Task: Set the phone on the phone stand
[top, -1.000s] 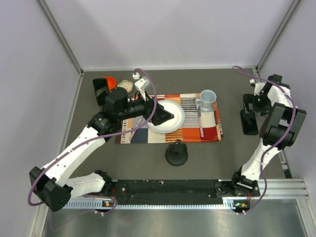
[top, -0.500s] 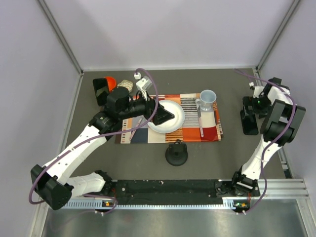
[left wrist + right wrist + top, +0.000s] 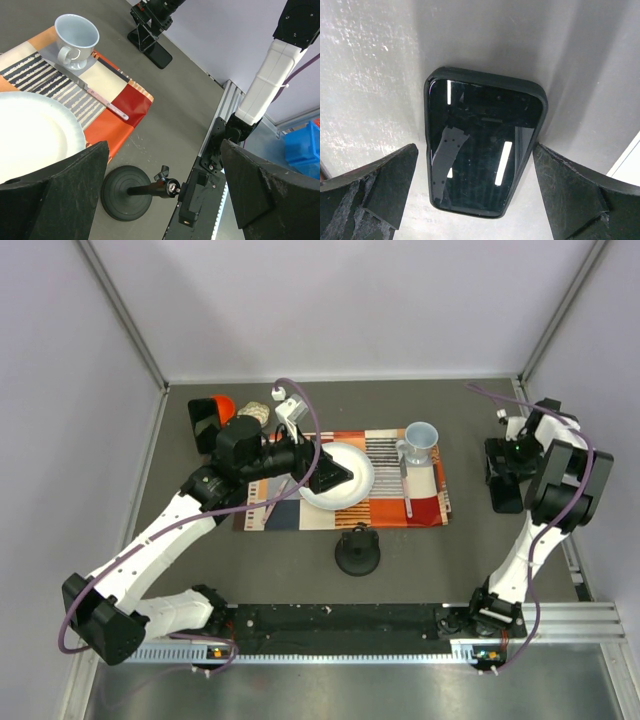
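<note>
The phone (image 3: 506, 492) lies flat and screen up on the dark table at the right edge. It also shows in the right wrist view (image 3: 482, 150) and small in the left wrist view (image 3: 159, 54). My right gripper (image 3: 502, 456) is open just above the phone's far part, with a finger on each side and neither touching (image 3: 475, 167). My left gripper (image 3: 331, 476) is open and empty over the white plate (image 3: 357, 488), as the left wrist view also shows (image 3: 162, 167). The phone stand (image 3: 254, 412) is the black round-based post in plain view in front of the placemat.
A striped placemat (image 3: 425, 508) holds the plate, a white mug (image 3: 420, 438) and a knife (image 3: 405, 485). The phone stand, a black round-based post with a clamp head (image 3: 357, 552), stands in front of the mat. An orange and black object (image 3: 210, 415) sits at the back left.
My right gripper has shifted a little to the left and settled over the phone's far part. My left arm has barely moved.
</note>
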`<state>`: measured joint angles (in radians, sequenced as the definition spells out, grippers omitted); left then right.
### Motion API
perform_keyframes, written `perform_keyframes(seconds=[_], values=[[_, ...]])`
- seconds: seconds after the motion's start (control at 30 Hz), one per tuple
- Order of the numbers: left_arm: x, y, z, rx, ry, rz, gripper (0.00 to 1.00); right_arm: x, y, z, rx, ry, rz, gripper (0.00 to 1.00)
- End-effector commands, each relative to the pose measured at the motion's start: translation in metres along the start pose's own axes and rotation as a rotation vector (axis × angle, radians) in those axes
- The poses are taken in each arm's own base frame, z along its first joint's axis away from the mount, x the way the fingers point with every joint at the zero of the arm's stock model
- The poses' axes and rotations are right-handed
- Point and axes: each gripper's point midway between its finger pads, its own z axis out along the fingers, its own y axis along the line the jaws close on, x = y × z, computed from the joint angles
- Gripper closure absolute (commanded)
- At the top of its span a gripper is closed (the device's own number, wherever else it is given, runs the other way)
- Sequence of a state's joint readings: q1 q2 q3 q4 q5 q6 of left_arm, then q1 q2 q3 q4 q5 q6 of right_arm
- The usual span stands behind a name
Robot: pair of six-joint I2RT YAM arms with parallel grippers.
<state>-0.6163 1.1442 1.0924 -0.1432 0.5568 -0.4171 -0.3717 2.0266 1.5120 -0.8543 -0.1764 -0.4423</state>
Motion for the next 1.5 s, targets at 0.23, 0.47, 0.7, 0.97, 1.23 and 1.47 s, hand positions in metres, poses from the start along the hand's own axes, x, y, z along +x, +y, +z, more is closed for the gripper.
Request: perform_keyframes(seconds=[0.23, 0.47, 0.7, 0.97, 1.23, 1.47], values=[[-0.02, -0.01, -0.001, 0.027, -0.061, 0.045, 0.02, 0.012, -0.001, 0.012, 0.064, 0.077, -0.013, 0.04], [-0.02, -0.01, -0.002, 0.025, -0.063, 0.047, 0.02, 0.026, 0.0, 0.021, 0.113, 0.146, -0.026, 0.08], [-0.02, -0.008, -0.002, 0.015, -0.067, 0.052, 0.02, 0.046, 0.001, 0.033, 0.145, 0.232, -0.028, 0.2], [-0.021, -0.007, -0.002, 0.009, -0.069, 0.055, 0.02, 0.034, -0.003, 0.023, 0.179, 0.203, -0.045, 0.83], [-0.019, -0.006, 0.0, 0.012, -0.064, 0.046, 0.02, -0.025, -0.02, -0.031, 0.318, -0.029, 0.063, 1.0], [-0.014, 0.001, 0.005, 0.008, -0.051, 0.025, 0.02, -0.058, -0.011, -0.086, 0.357, -0.347, 0.203, 1.0]])
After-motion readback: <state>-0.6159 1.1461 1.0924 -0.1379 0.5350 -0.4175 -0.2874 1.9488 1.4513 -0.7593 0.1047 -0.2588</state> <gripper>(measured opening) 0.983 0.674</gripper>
